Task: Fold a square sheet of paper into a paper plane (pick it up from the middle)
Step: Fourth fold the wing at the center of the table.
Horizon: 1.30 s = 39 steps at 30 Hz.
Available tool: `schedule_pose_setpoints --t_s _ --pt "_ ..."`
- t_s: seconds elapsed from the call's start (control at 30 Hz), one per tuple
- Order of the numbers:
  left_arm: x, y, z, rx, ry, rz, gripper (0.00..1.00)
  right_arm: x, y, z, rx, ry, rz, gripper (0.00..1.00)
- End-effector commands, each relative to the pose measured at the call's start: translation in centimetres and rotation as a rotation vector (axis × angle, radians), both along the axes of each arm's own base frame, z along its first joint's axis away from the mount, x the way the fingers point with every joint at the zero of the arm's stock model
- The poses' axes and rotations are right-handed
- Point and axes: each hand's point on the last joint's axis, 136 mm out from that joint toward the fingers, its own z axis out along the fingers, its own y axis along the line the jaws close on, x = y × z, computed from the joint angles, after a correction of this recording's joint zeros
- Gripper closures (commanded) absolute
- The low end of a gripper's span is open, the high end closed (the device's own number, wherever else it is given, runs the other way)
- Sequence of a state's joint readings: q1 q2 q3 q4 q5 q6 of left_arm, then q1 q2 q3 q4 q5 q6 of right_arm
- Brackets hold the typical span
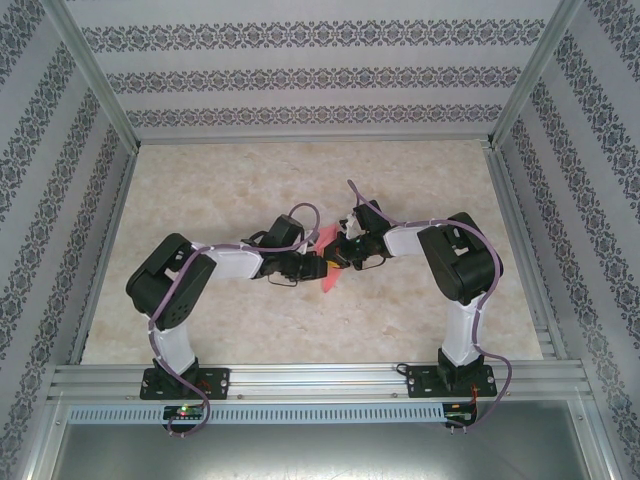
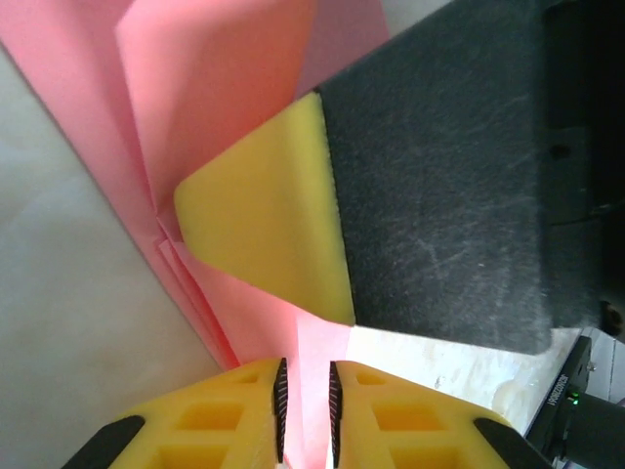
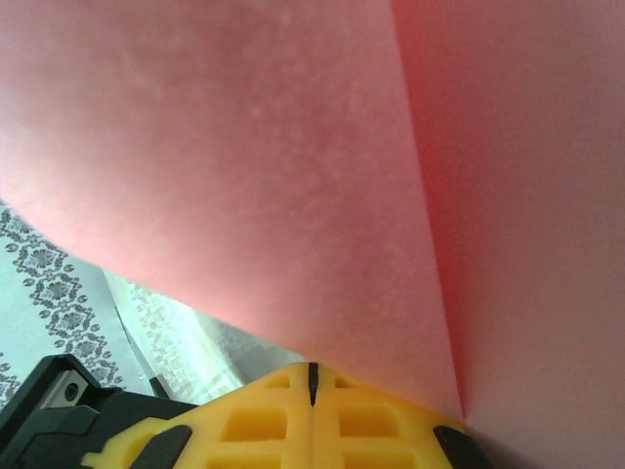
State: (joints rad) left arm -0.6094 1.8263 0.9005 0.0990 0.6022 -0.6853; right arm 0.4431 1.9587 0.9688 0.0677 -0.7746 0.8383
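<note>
Left gripper closing on the folded sheet of paper, right gripper clamped shut on it mid-table; opposing pull could tear it or skew the crease.

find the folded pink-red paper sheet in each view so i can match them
top external: folded pink-red paper sheet mid-picture, between left gripper and right gripper
left wrist: upper left, down to bottom centre
right wrist: across most of the picture
shared landmark: the right gripper's yellow fingers, against the sheet
</note>
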Motion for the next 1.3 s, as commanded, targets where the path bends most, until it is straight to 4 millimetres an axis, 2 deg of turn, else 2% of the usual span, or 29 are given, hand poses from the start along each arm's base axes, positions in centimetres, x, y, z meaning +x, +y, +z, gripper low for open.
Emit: schedule_pose_setpoints --t_s 0.0,0.17,0.43,0.73,0.97,1.1,1.27 --pt "-0.6 -0.6 -0.9 0.038 -0.002 -0.042 0.81 -0.7 -0.4 -0.5 -0.046 0.015 -0.004 0.98" --pt "-1.4 0.2 -2.7 0.108 0.01 -0.059 0.86 -0.7 -0.5 -0.4 -0.044 0.014 -0.004 0.98" --pt "-2.9 0.3 -4.0 0.162 0.024 -0.112 0.88 0.0 -0.5 0.1 -0.048 -0.001 -0.018 0.98" --pt "-4.0 2.9 -7.0 0.337 0.014 -0.156 0.91 1.3 -1.4 1.4 -0.054 -0.035 -0.041 0.97" --pt "-5.0 5.1 -8.6 0.474 -0.027 -0.22 0.93 2.0 -1.8 0.5 -0.085 -0.036 -0.018 0.97" --pt "-5.6 6.0 -9.0 0.514 -0.033 -0.248 0.93 2.5 -3.1 -0.9 -0.138 -0.024 -0.011 0.97" --pt "-6.4 6.3 -9.4 0.525 -0.028 -0.271 0.93 3.3 -4.5 -1.5 -0.175 -0.031 -0.027 0.97"
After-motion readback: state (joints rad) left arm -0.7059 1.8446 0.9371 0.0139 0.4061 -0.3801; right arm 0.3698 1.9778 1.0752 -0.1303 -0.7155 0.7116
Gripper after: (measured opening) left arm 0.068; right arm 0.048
